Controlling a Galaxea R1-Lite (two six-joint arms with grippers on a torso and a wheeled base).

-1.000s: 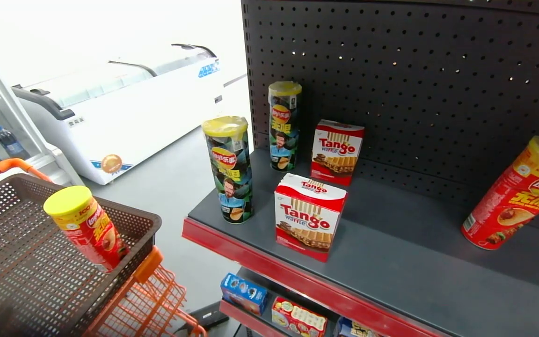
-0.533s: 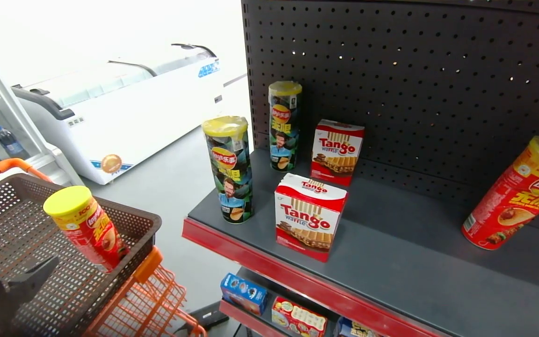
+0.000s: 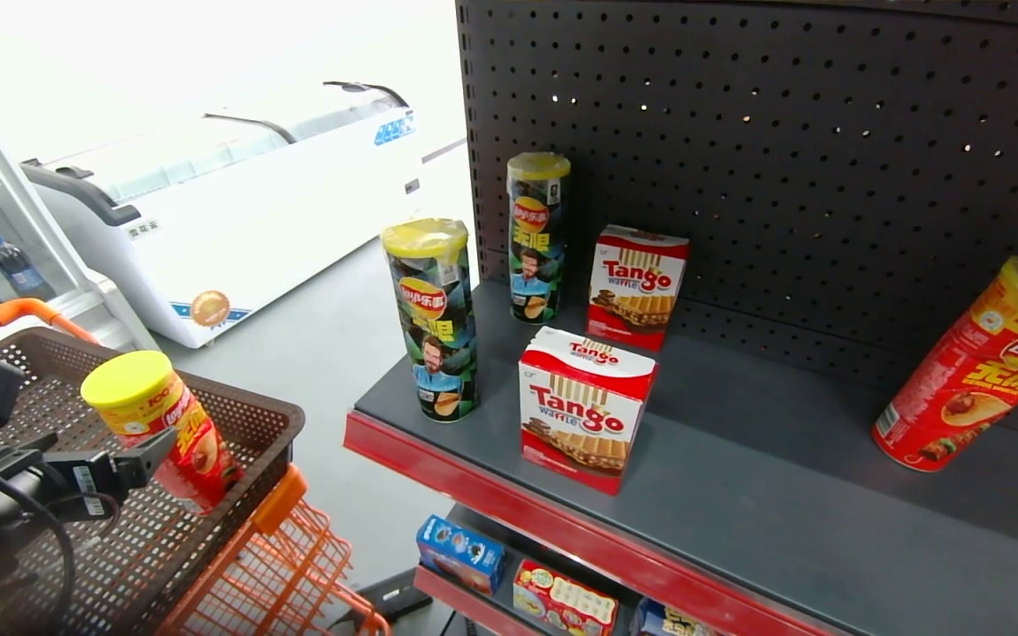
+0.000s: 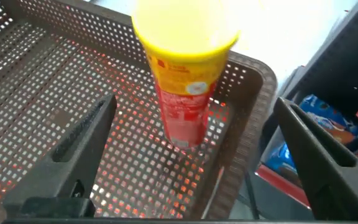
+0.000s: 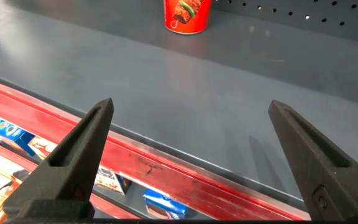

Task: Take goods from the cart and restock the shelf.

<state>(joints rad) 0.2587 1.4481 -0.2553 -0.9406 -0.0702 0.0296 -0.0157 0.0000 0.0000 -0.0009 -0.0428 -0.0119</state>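
The restocking looks partly done, with at least one item left to move. On the shelf (image 3: pixel 739 459) two green-and-black chip cans (image 3: pixel 434 322) already stand at the end nearest the cart, with two wafer boxes (image 3: pixel 584 406) just beside them. A red chip can (image 3: pixel 977 367) sits well apart at the far end, close to the pegboard back (image 3: pixel 783 132); whether it leans on the panel or stands free cannot be told. A broad bare stretch of shelf lies between the boxes and that can, so there is room for more stock. In the cart's brown basket (image 3: pixel 253 415) a second red can with a yellow lid (image 4: pixel 185 81) stands near the basket's corner on the shelf side, not yet picked up. The left gripper (image 4: pixel 194 104) hangs over the basket with its jaws spread wide, one finger to each side of this can and neither touching it, which suggests the step in hand is lining up a grasp. The right gripper (image 5: pixel 191 107) is also wide open and holds nothing, poised above the front of the bare shelf stretch. What seems left is to close on the basket's can, lift it clear of the rim and set it on the free shelf space; no other goods can be made out in the part of the basket that shows.
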